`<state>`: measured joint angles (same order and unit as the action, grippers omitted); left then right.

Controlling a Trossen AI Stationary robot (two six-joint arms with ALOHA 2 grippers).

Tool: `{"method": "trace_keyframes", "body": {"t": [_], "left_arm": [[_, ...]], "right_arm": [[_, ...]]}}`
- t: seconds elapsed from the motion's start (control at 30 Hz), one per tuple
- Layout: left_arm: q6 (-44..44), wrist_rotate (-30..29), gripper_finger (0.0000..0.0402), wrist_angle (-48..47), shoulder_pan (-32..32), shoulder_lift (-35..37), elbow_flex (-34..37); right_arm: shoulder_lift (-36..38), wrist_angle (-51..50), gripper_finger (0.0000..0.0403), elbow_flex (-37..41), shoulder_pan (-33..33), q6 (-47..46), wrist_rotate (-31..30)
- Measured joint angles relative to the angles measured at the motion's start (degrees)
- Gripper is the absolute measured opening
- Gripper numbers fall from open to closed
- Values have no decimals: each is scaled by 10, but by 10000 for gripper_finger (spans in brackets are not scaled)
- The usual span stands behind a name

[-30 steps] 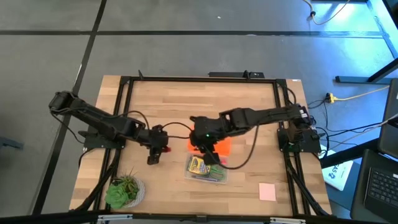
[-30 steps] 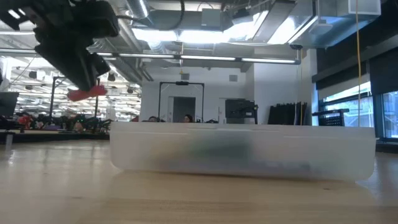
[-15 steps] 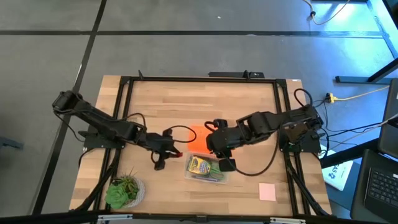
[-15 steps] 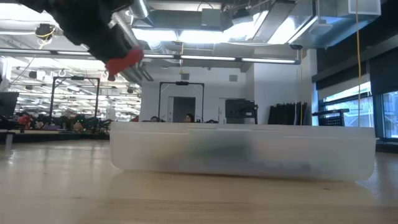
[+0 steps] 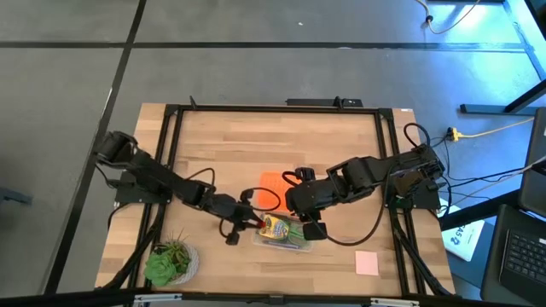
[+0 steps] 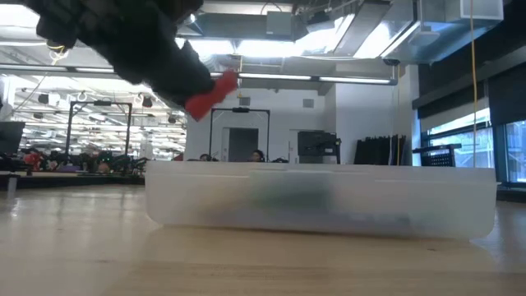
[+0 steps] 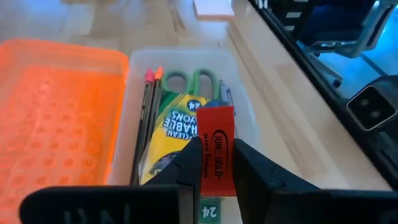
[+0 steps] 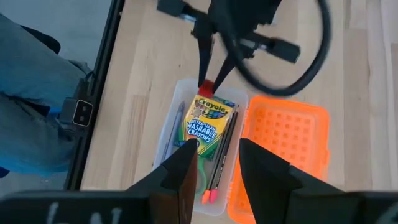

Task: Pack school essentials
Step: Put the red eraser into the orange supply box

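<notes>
A tiny red eraser point(image 7: 216, 149) with dark print is pinched between the two dark fingers of the left pincer point(image 7: 217, 163), held in the air just above the near end of the clear plastic case point(image 5: 283, 232); in the low view the eraser point(image 6: 211, 93) hangs above the case's frosted wall point(image 6: 320, 203), toward its left end, without touching it. Inside the case lie the yellow-green crayon box point(image 8: 209, 126), the green-handled scissors point(image 7: 191, 80) beyond it, and two thin pencils point(image 7: 149, 112) along one long wall, pink ends together. The orange lid point(image 5: 275, 188) lies flat on the desk point(image 5: 247, 145), touching the case's side. The left arm stretches low and nearly straight from its base at the desk's left edge, slanting toward the case, with its pincer point(image 5: 246, 219) at the case's left end. The right arm bends in from the right edge, elbow raised, and its pincer point(image 8: 214, 160) hovers over the case's right part with its fingers standing narrowly apart and nothing between them. The pink square note pad point(image 5: 367, 263) lies alone near the desk's front right corner, well apart from the case. A small green potted plant point(image 5: 170, 261) stands at the front left corner.
</notes>
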<state>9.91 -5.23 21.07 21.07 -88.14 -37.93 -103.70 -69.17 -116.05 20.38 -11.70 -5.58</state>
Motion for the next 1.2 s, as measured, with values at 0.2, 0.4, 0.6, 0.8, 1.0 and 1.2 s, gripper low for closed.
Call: {"method": "trace_keyframes", "body": {"t": [0.2,0.4,0.6,0.8,1.0,1.2], "left_arm": [[0,0,59,15,1,-44,0],[-8,0,59,18,1,-61,0],[-18,-17,59,16,1,-61,0],[-29,-10,59,6,1,-61,0],[-30,-15,59,4,1,-61,0],[-30,-16,70,4,1,-61,0]], "right_arm": [[0,1,120,0,0,1,0],[0,4,120,0,0,1,1],[0,18,120,0,0,1,1],[0,24,120,0,0,1,2],[0,25,120,0,0,1,2],[0,26,120,0,0,1,2]]}}
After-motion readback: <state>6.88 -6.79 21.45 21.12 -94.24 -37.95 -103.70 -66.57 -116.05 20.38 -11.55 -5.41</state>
